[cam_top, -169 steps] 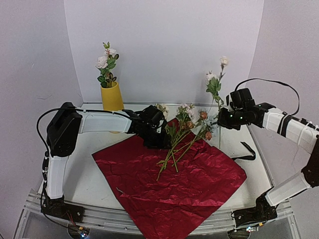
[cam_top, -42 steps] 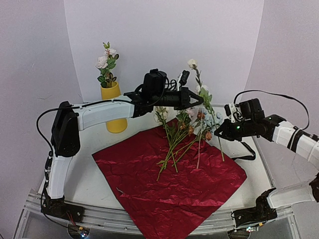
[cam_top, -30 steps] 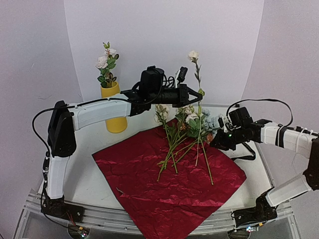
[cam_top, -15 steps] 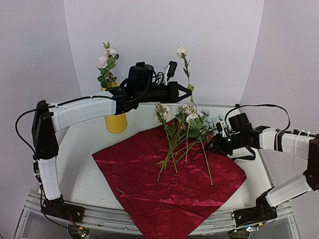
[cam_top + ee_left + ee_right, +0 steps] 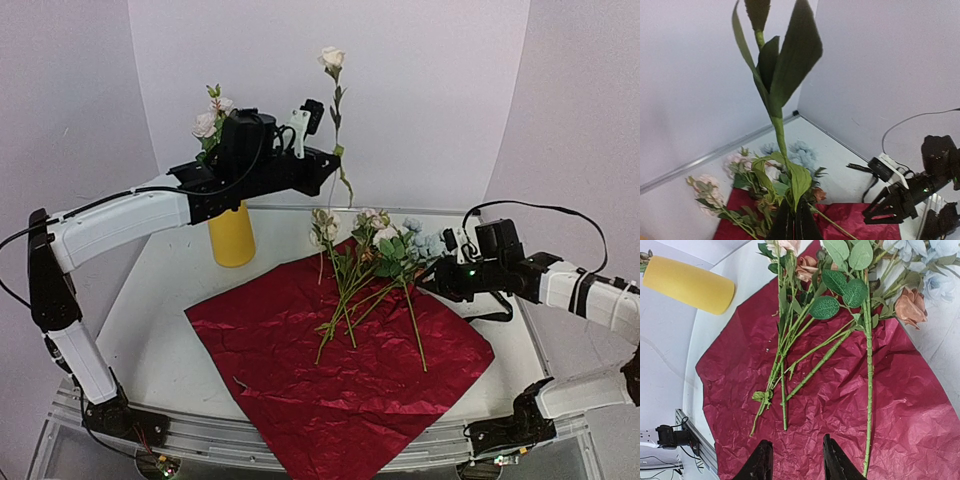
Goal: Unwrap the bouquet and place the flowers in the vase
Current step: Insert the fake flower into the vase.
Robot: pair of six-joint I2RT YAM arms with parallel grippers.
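Left gripper (image 5: 332,170) swung toward 10 o'clock, clamped low on one flower (image 5: 338,110), stem upright for drop into vase (image 5: 232,238) there. Right gripper (image 5: 432,282) jaws apart, empty, at 3 o'clock beside remaining flowers (image 5: 365,275) on wrapping paper (image 5: 340,380).

Clearance list for you, operator:
- Vase (image 5: 232,238): upright at back left, off the wrapping paper (image 5: 330,380). A leafy sprig (image 5: 212,122) fills its mouth, and in the top view your left arm (image 5: 130,212) crosses in front of that mouth.
- Held stem (image 5: 338,135): pinched in your left gripper (image 5: 330,172), upright in the air to the right of the vase, open air around it.
- Loose flowers (image 5: 365,275): fanned over the paper's far half, stems crossing, little room between them.
- Right gripper (image 5: 795,442): jaws apart and empty, over bare paper just beside one long stem (image 5: 869,370).
- Black ribbon (image 5: 495,305): on the table by the paper's right corner, below your right arm (image 5: 590,295).
- Near half of the paper: bare, open to you.
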